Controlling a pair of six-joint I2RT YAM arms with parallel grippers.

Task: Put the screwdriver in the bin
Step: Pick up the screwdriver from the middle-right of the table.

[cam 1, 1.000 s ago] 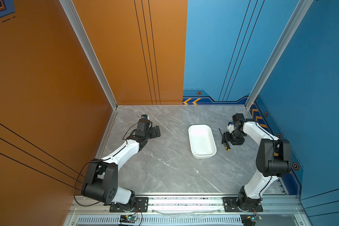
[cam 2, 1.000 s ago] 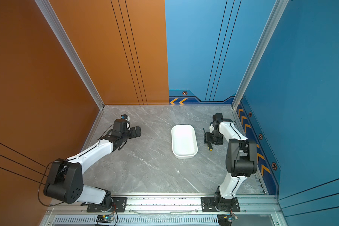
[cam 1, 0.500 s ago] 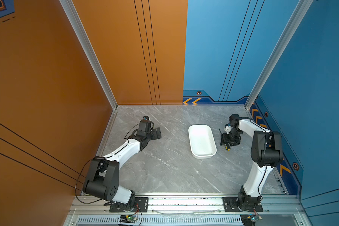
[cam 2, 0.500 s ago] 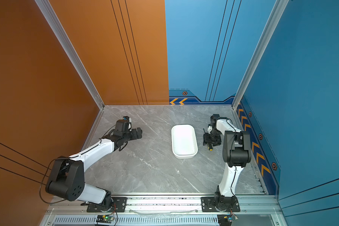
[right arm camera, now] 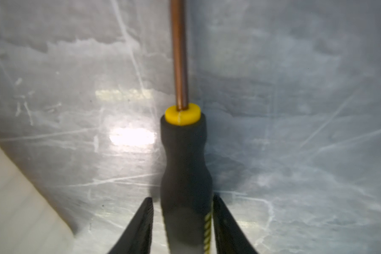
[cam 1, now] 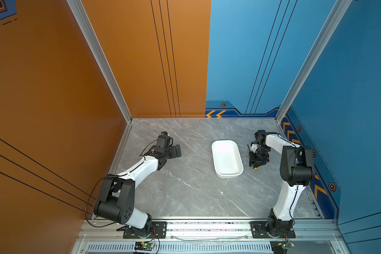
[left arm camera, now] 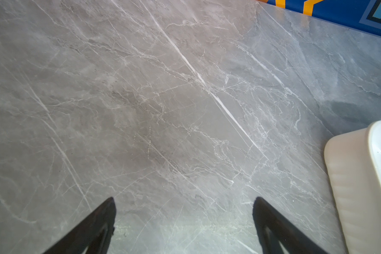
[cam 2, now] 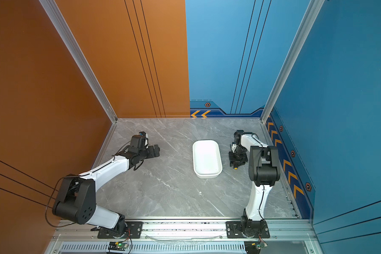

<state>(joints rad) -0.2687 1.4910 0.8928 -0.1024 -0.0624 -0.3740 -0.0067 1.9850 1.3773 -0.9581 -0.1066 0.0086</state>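
Right hand (right arm camera: pixel 183 222) is not yet closed on the black handle of the screwdriver (right arm camera: pixel 185 167), one finger on either side of it. The screwdriver lies on the grey marble table (cam 1: pixel 185 187), just beside the white bin (cam 1: pixel 227 158), outside it. Left hand (left arm camera: pixel 184 220) stands wide, holding nothing, well apart from the bin.

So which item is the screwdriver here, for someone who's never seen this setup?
Find the white bin mid-table in both top views. The screwdriver lies beside it, under the right gripper, whose fingers flank its handle. Black grip, yellow collar, thin shaft.
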